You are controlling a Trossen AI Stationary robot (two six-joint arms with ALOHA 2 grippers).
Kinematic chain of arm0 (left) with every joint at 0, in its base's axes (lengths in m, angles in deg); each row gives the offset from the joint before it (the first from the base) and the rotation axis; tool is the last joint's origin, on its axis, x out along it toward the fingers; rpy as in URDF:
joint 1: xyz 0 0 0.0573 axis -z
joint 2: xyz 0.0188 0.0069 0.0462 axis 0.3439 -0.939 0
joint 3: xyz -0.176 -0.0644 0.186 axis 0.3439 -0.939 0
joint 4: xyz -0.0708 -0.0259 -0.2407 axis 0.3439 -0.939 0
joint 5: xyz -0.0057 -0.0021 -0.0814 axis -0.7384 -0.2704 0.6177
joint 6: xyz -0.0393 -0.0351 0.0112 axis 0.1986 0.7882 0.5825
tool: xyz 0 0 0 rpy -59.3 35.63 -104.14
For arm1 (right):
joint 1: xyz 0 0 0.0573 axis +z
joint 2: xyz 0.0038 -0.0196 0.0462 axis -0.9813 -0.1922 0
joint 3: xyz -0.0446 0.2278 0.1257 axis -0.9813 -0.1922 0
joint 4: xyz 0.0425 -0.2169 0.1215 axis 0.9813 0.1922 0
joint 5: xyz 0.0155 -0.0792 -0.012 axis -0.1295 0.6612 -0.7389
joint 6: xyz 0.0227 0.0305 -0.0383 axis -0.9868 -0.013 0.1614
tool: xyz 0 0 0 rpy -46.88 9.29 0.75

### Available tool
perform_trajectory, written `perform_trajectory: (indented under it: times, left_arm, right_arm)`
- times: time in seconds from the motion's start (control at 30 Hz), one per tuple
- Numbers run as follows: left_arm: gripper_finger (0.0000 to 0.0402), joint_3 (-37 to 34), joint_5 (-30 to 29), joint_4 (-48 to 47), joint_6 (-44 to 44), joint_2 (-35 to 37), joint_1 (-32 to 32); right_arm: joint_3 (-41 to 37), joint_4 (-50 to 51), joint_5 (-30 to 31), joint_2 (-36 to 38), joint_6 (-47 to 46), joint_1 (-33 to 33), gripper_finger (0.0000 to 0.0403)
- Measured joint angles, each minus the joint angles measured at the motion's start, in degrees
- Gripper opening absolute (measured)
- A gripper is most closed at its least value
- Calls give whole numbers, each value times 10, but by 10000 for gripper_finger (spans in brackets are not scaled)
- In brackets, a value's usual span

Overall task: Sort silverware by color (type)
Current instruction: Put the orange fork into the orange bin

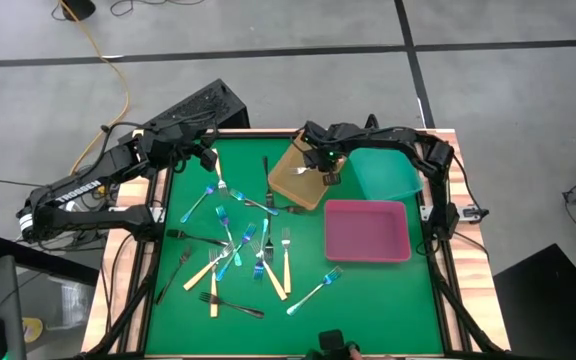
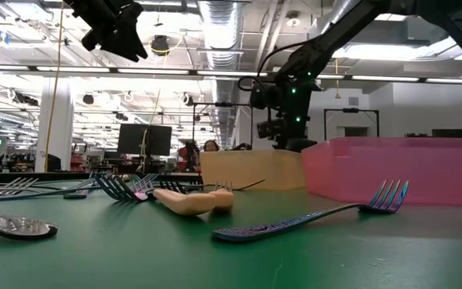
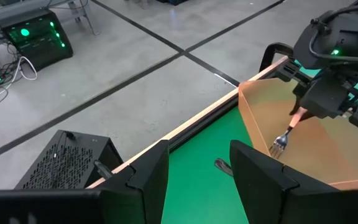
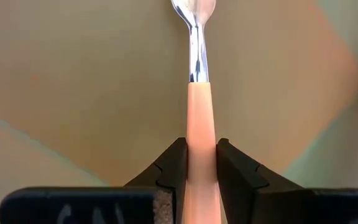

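Note:
My right gripper (image 1: 320,166) hangs over the orange tray (image 1: 290,186) at the table's far side, shut on a cream-handled fork (image 3: 284,138) with silver tines. The fork's tines (image 3: 278,147) point left in the tray; whether they touch its floor I cannot tell. Several more forks (image 1: 238,250), cream-handled, blue-teal and black, lie scattered flat on the green mat. My left gripper (image 1: 208,155) stands open and holds nothing, high above the mat's far left corner. My right gripper pinches the fork's cream handle (image 4: 199,127) between its two fingers, on the handle's two narrow sides. The fingers come from above, pointing steeply down, and the fork lies across them. It is held tines to the left in the orange tray.
A teal tray (image 1: 386,172) stands to the right of the orange one, and a pink tray (image 1: 368,232) lies nearer the front. One black fork (image 1: 266,172) lies on the mat beside the orange tray's left edge. A blue-teal fork (image 2: 311,217) lies near the table's front.

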Motion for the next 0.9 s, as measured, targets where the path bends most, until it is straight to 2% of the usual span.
perform_trajectory:
  times: [0.63, 0.9]
  left_arm:
    - [156, 0, 0, 0, 0, 0, 0]
    - [156, 0, 0, 0, 0, 0, 0]
  right_arm:
    - [0, 6, -3, -1, 15, -4, 105]
    - [0, 5, -12, -1, 15, -5, 142]
